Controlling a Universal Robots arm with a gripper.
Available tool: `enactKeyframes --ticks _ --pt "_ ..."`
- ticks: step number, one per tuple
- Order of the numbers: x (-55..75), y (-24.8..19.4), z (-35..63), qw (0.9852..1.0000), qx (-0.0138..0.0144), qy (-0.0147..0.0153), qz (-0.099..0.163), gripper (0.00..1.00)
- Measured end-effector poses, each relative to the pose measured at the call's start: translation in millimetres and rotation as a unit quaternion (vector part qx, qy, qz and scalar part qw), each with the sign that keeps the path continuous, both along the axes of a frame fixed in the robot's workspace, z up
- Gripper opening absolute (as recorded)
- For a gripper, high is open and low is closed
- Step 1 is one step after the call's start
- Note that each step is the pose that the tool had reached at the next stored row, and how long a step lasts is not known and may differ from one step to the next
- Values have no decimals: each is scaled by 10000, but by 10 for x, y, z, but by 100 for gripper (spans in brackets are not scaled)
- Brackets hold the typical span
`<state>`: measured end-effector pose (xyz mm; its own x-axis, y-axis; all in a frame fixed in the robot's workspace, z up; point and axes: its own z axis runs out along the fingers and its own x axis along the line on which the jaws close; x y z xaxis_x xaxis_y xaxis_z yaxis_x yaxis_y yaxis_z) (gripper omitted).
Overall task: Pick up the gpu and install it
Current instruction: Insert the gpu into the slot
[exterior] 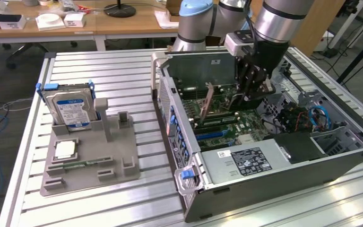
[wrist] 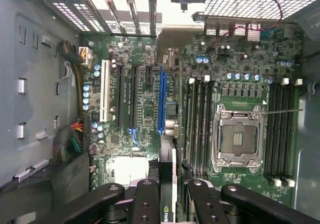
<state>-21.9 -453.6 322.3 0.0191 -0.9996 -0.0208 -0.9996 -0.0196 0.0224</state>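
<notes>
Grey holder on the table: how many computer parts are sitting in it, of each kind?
In the grey holder:
Hard drive: 1
Square processor chip: 1
Memory stick: 1
Total: 3

The gripper (exterior: 254,91) hangs inside the open computer case (exterior: 332,163), clamped on the gpu (exterior: 222,105), which stands on edge just above the motherboard (exterior: 232,127). Well apart from the gripper, toward the exterior view's left, a grey holder (exterior: 96,161) on the desk (exterior: 106,66) carries an upright hard drive (exterior: 71,109).
</notes>
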Motion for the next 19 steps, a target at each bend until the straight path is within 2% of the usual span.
enactKeyframes --ticks 4,9,19 --pt "-11 -6 -31 10000 0 -6 -19 27" --pt "-16 -9 -55 9999 0 -6 -172 27" --pt "-52 -12 -124 9998 0 -7 -174 27"
